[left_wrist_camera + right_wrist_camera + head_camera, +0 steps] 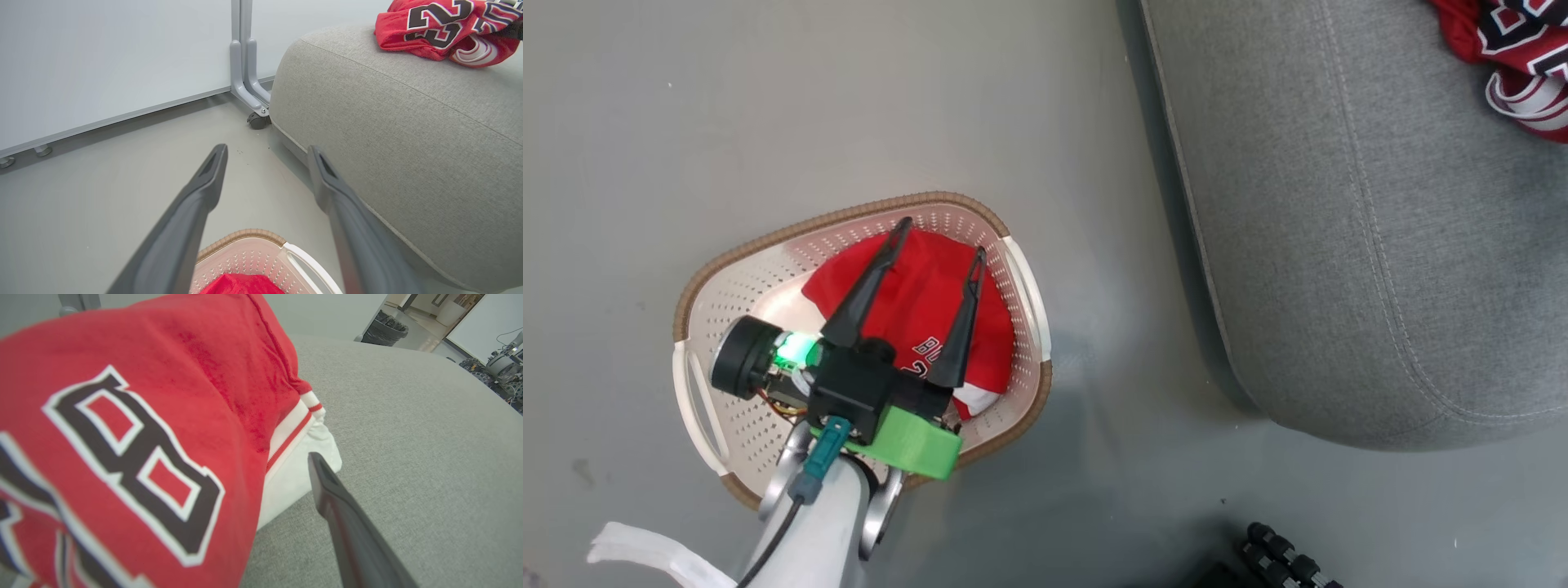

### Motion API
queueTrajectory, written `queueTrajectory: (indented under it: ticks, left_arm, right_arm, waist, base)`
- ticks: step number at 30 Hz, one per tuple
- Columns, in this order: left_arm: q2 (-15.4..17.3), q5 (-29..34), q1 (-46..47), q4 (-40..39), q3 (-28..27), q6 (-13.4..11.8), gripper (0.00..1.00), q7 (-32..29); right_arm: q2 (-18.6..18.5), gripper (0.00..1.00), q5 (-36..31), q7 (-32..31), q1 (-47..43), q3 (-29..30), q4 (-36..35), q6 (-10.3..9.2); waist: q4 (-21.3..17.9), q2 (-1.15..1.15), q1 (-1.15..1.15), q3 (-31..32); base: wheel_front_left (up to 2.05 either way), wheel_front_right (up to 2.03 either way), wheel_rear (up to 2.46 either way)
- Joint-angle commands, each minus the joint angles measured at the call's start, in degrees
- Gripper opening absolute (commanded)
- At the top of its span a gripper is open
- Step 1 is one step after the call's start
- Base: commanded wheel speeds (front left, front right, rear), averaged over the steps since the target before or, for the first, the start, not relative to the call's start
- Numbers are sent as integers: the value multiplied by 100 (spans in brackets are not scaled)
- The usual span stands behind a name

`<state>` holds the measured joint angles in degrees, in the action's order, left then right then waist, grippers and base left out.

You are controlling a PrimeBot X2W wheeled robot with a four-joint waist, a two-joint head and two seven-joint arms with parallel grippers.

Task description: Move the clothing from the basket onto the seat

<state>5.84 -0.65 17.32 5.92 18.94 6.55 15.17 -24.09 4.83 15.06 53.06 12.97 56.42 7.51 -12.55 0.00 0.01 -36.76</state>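
Observation:
A red garment (915, 294) with "BULLS" lettering lies inside the cream basket (849, 214) on the floor. My left gripper (943, 237) hovers open above it, holding nothing; the left wrist view has those fingertips (267, 149) over the basket rim (245, 234). To the right stands the grey seat (1339, 245), and a second red garment (1511, 49) rests at its far corner. In the right wrist view that garment (122, 416) lies on the seat (408, 437) and drapes over one finger of my right gripper (267, 457). The other finger (347, 522) stands wide and bare.
A white partition with a grey caster foot (258, 120) stands behind the seat. A black ribbed part (1290, 555) sits at the head view's bottom edge. A black bin (386, 330) stands beyond the seat. Grey floor surrounds the basket.

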Motion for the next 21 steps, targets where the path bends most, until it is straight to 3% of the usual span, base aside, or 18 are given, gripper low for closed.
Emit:
queueTrajectory:
  ticks: [1,7,13,21]
  left_arm:
    - [-26,43,-126,34,90,12,100,-3]
    - [-167,-195,-490,147,6,-46,100,-3]
    - [-256,-350,-902,175,-173,-101,100,-3]
    - [-290,-761,-1356,38,-543,-345,100,-4]
  right_arm:
    - [84,100,201,18,-144,-134,170,-4]
    - [-114,100,679,18,-598,-1064,111,-6]
    - [-411,100,1258,18,-1242,-1904,-457,-6]
    - [-676,100,2052,18,-2211,-2303,-2670,-6]
  waist:
    - [-18,0,-1,416]
    - [-93,0,-1,1275]
    - [-116,0,-1,2113]
    - [103,0,-1,2935]
  base:
    - [0,0,0]
    - [0,0,0]
    - [0,0,0]
    - [0,0,0]
